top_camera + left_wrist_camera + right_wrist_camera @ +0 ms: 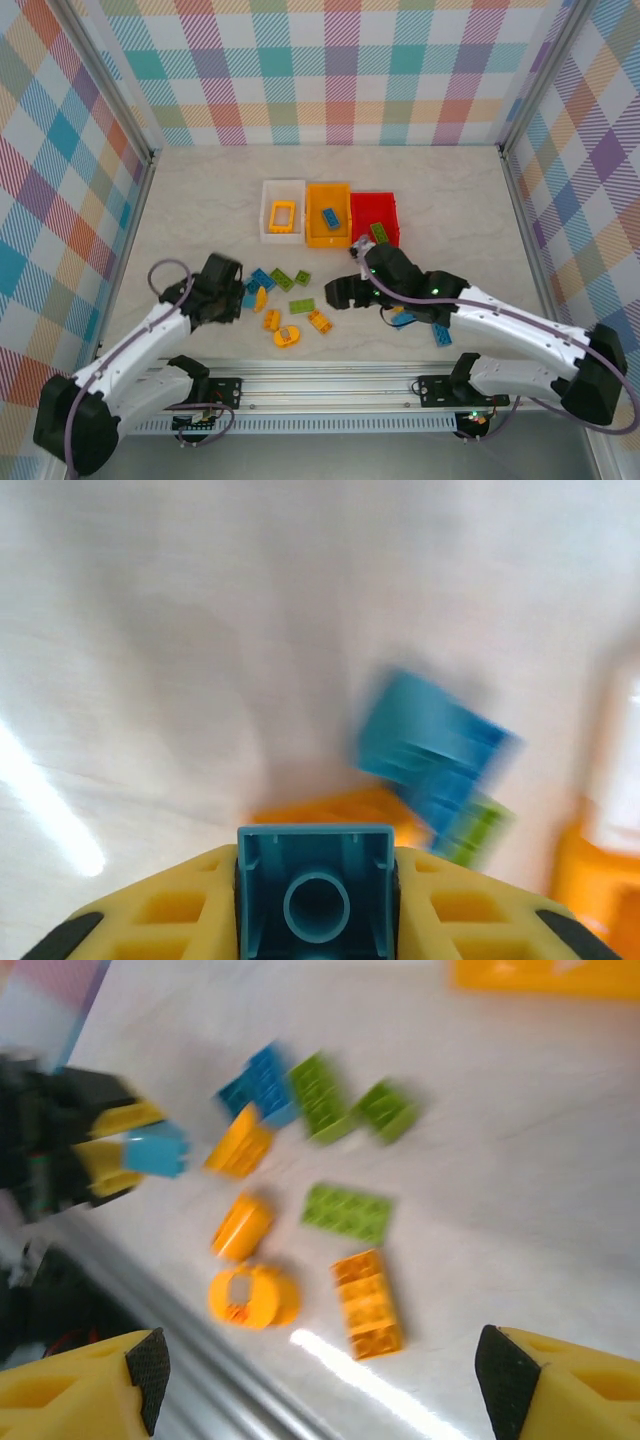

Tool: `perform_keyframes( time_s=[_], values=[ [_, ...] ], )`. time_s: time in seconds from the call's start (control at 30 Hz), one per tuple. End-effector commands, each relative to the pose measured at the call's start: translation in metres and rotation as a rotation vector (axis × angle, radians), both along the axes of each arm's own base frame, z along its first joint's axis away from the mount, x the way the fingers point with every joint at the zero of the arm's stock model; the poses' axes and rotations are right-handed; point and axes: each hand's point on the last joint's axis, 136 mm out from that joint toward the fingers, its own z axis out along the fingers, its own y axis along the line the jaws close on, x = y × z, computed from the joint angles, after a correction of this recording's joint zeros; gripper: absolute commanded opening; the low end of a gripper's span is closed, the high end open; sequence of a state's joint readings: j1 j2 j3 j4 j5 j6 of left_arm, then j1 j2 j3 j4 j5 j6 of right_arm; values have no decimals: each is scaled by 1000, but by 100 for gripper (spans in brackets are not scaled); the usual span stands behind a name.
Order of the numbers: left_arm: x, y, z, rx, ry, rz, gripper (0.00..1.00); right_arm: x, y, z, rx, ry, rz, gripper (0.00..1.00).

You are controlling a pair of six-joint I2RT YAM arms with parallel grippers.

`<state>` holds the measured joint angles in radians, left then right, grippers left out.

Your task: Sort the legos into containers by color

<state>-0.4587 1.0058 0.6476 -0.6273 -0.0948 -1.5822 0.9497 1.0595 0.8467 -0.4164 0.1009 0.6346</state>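
Top external: pale table (200, 205), plaid walls (340, 70) | left gripper (244, 298) clamps blue brick (315, 880) | right gripper (320, 1365) wide, empty

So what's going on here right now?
Left gripper is shut on a blue brick beside the loose bricks. Right gripper is open and empty, near the red bin. The white bin holds a yellow frame, the orange bin a second blue brick, the red bin a green brick.
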Motion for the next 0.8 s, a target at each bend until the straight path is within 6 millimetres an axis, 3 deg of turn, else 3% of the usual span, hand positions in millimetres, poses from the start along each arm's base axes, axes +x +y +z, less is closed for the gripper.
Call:
perform_keyframes(
  time_s=[0.0,0.1,0.17,0.33,0.53,0.77],
  values=[
    [59,-51,60,121,-158,-358,17,31,-45,24,13,-104,-276,81],
    [94,-102,88,228,-214,-562,17,41,-59,39,14,-140,-356,81],
    [117,-134,95,292,-226,-674,16,47,-69,43,18,-130,-408,81],
    [169,-183,72,416,-153,-825,15,58,-97,41,25,-74,-551,81],
    [209,-193,43,596,-74,-882,16,59,-117,35,20,-35,-593,81],
    [219,-195,12,645,-21,-911,21,56,-137,17,-8,24,-639,81]
  ],
)
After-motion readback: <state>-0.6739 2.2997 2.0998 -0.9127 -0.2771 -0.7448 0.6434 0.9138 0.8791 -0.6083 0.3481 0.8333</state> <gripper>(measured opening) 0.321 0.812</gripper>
